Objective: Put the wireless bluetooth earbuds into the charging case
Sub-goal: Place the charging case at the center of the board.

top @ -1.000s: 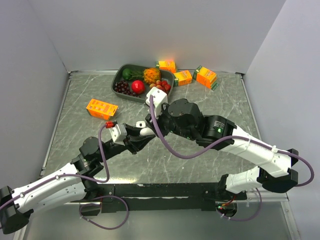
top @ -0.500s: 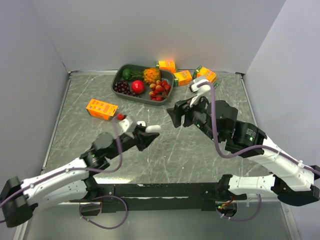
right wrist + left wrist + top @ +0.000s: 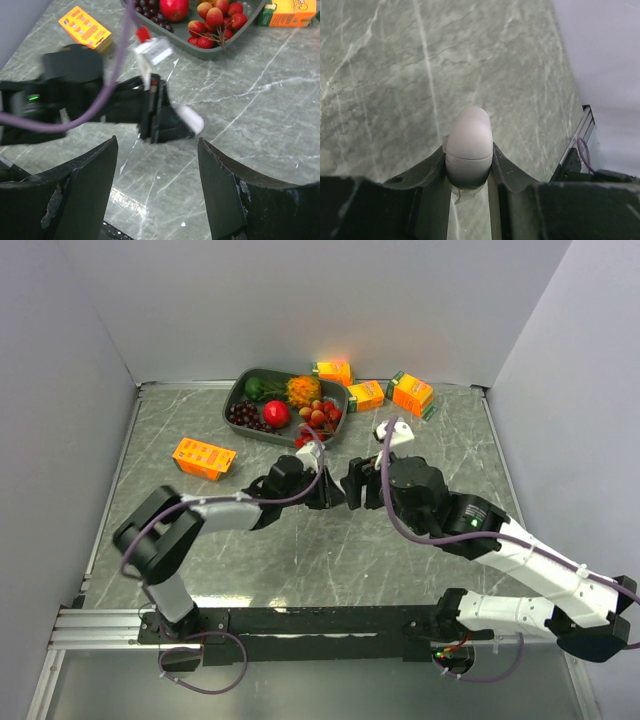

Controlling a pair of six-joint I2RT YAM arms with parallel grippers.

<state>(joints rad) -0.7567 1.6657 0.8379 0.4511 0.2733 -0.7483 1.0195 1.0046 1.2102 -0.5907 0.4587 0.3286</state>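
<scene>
Readable text: none — all print is too small or blurred.
Left orange carton (image 3: 203, 458), beside the tray (image 3: 232, 400): rows of tiny dark marks on its top face, illegible.
Right orange carton (image 3: 290, 12), just beside the tray: blue lettering, cut off by the frame edge in the right wrist view — unreadable.
Back orange cartons (image 3: 334, 371) (image 3: 412, 393): print too small to make out.

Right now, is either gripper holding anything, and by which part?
The left gripper holds a white case, its fingers clamped on the two sides of the end nearest the wrist; the rounded far end sticks out. The right gripper is open and empty.
</scene>
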